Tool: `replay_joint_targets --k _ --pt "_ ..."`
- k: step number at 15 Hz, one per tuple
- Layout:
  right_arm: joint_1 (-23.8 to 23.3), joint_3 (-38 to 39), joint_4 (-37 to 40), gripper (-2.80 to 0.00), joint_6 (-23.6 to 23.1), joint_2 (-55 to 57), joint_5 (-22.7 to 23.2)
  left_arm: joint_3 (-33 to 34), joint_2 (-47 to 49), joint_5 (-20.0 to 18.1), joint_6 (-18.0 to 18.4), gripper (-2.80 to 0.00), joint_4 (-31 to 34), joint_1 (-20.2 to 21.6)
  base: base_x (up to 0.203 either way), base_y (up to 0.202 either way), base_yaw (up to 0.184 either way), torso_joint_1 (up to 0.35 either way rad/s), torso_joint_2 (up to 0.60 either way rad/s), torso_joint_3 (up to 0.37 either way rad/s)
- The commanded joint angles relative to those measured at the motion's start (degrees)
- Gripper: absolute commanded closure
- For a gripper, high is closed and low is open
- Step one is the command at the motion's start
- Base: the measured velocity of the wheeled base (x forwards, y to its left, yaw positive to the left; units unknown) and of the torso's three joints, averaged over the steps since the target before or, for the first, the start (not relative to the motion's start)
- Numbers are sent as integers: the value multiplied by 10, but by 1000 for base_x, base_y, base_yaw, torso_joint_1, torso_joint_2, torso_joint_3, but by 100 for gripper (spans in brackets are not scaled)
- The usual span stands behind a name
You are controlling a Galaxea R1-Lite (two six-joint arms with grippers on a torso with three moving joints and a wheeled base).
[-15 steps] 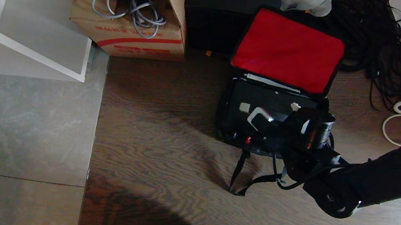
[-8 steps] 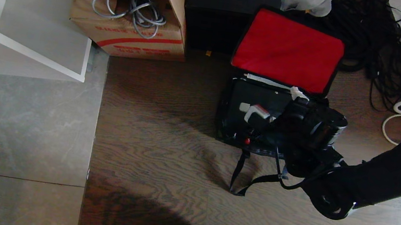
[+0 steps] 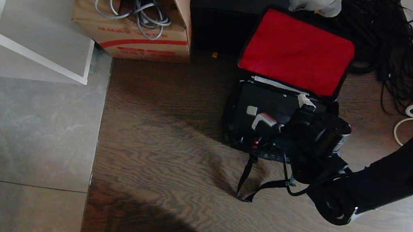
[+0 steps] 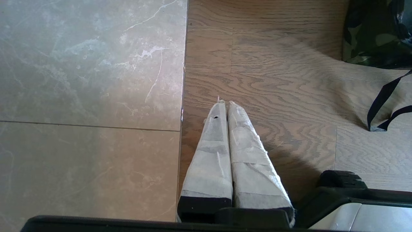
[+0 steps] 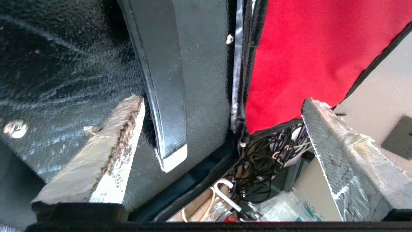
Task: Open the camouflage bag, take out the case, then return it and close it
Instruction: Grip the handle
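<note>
Over the open camouflage bag (image 3: pixel 296 47): right gripper (image 3: pixel 285 111), fingers spread, above the case (image 3: pixel 270 103); left gripper (image 4: pixel 228 106) pressed together.

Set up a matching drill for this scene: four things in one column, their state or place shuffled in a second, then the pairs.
Things:
1. camouflage bag
2. case
3. right gripper
4. left gripper

States:
A. shut, over bare floor
B. open, above the case
C. lid flipped back, red lining showing
D. lying inside the open bag

Pairs: 1-C, 2-D, 3-B, 4-A
</note>
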Motion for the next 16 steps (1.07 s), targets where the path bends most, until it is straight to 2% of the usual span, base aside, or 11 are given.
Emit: replay_joint_targets --k 1,6,16 --pt "-8 -5 -26 -280 -5 34 -1 4 0 1 0 0 0 -1 0 0 0 0 0 0" --pt "-21 -35 -75 -280 -3 60 -1 4 0 0 0 0 0 -1 0 0 0 0 0 0" --pt "-35 -157 -82 -280 -3 75 -14 4 0 1 0 0 0 0 0 0 0 0 0 0"
